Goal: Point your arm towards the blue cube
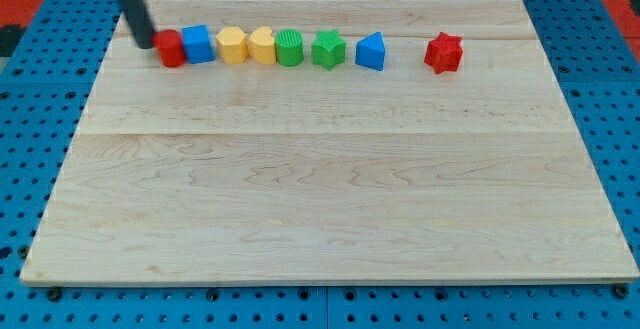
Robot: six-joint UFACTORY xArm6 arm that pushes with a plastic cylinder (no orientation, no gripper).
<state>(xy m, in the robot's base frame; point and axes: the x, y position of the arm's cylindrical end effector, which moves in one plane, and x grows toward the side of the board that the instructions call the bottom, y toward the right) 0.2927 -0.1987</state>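
The blue cube [198,44] sits near the view's top left, second in a row of blocks. To its left is a red block [171,49], rounded in shape. My tip [146,42] is at the red block's left side, touching or nearly touching it, with that block between it and the blue cube. The dark rod slants up to the view's top left.
Right of the blue cube the row goes on: two yellow blocks [232,45] [262,44], a green cylinder [289,47], a green star [327,49], a blue triangular block [371,51]. A red star [443,53] stands apart further right. The wooden board [320,189] lies on a blue pegboard.
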